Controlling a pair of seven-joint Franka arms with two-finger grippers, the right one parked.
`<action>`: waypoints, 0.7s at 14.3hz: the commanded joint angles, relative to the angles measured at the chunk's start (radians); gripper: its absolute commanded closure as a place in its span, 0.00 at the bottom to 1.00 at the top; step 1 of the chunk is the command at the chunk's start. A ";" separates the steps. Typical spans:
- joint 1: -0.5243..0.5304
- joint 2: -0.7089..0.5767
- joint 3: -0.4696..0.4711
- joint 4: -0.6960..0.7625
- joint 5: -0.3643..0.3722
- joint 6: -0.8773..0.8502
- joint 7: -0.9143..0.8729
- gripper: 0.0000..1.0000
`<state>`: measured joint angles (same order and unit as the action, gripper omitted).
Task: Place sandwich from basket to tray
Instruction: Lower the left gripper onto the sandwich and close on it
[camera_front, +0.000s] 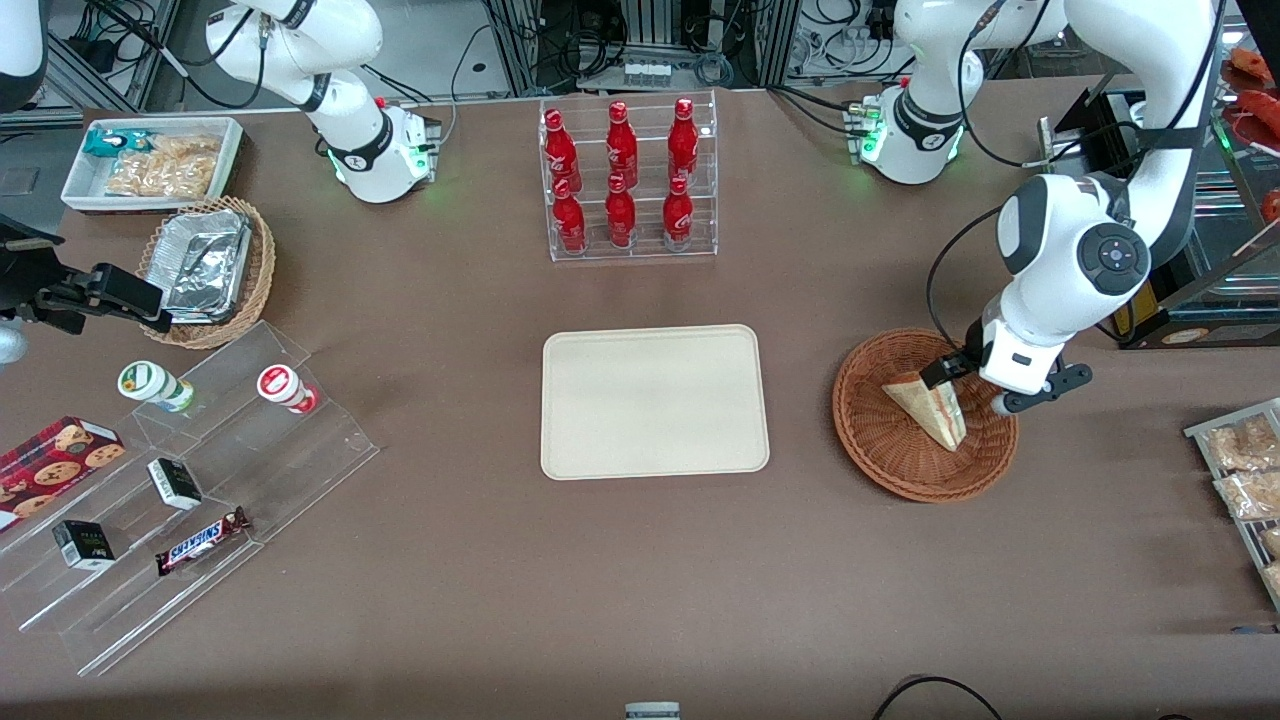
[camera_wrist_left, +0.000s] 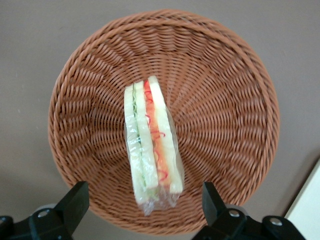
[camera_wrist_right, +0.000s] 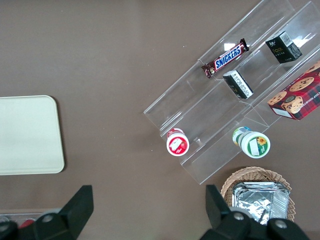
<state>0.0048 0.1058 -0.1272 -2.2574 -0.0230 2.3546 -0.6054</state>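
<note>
Overhead — fingers (camera_wrist_left: 145, 210) spread, wedge sandwich (camera_wrist_left: 151, 142), woven basket (camera_wrist_left: 225, 100)

A wide brown table (camera_front: 640, 560) is filling nearly the whole front view, its matte cloth-like surface lying evenly lit with only soft shadows. Farther from the front camera than the table's edge, grey metal framing (camera_front: 520, 40) is standing on a pale floor (camera_front: 430, 45), and black cables (camera_front: 590, 50) are trailing in loose tangles (some running onto the table itself). Toward the working arm's end, a dark cabinet-like unit (camera_front: 1190, 290) is sitting at the table's edge.
</note>
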 joint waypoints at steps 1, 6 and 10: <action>-0.018 0.029 -0.002 -0.028 0.014 0.087 -0.231 0.00; -0.032 0.107 -0.002 -0.027 0.014 0.160 -0.389 0.00; -0.029 0.129 0.000 -0.027 0.014 0.155 -0.389 0.51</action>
<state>-0.0221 0.2324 -0.1302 -2.2818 -0.0228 2.4994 -0.9695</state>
